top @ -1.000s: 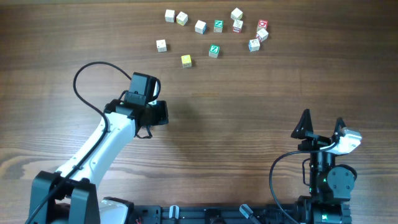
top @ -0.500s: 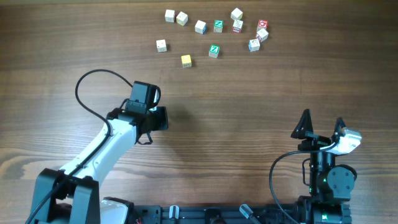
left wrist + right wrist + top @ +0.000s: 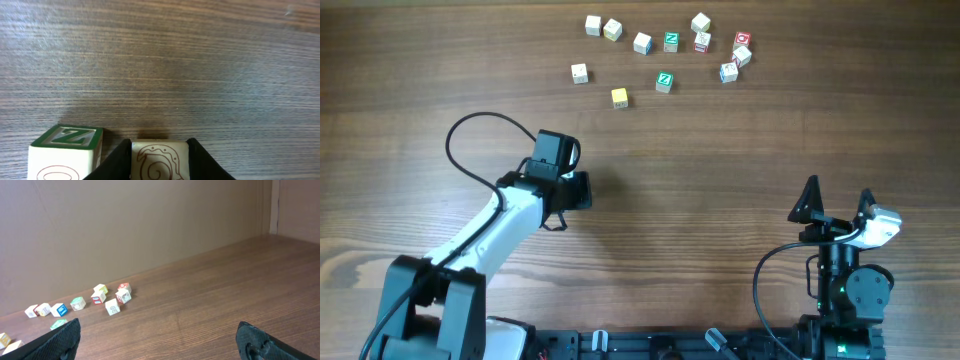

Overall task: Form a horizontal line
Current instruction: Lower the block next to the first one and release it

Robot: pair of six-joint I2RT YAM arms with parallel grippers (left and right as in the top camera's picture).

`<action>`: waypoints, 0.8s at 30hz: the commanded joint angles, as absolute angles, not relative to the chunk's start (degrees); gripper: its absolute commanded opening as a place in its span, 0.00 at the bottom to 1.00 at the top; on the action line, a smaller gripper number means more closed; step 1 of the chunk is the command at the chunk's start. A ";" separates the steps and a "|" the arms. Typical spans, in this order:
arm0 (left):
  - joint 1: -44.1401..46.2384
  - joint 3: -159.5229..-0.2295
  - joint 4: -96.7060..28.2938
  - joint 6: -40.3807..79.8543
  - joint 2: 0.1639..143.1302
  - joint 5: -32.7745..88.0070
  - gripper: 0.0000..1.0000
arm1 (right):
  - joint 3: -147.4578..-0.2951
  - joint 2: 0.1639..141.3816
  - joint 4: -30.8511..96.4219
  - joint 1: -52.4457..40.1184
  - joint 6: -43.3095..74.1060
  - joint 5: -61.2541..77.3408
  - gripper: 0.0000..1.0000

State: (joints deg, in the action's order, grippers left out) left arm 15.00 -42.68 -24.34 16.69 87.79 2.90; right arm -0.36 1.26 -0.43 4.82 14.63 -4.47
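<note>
The left gripper (image 3: 160, 145) sits in the left half of the counter (image 3: 740, 150), about midway between the near and far edges. Its two fingers press against either side of a pale swirl cube (image 3: 157, 162), which fills the gap between them. Just beside the left finger a green Z cube (image 3: 67, 150) stands on the wood, level with the held one and parted from it only by that finger. From overhead the gripper's body covers both. The horizontal line cannot be made out there, and it cannot be told whether more cubes lie underneath.

The loose cubes (image 3: 671, 41) are scattered along the far edge around its middle, well apart from the left gripper. The one nearest to it is a yellow-topped cube (image 3: 619, 97), with a white cube (image 3: 579, 72) a little beyond, towards the far left corner. Red-marked cubes (image 3: 742, 40) bunch at the right end of the scatter.

The right gripper (image 3: 837, 203) is held level by the near edge towards the right corner, its fingers wide apart with nothing between them.
</note>
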 commanded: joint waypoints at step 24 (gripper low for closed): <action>15.16 -42.30 -23.29 16.95 88.95 2.24 0.41 | -0.30 1.02 -0.71 5.10 13.67 -3.53 1.00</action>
State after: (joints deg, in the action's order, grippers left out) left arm 15.00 -42.68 -23.51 16.69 88.40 2.90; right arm -0.36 1.28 -0.43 4.82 14.63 -4.47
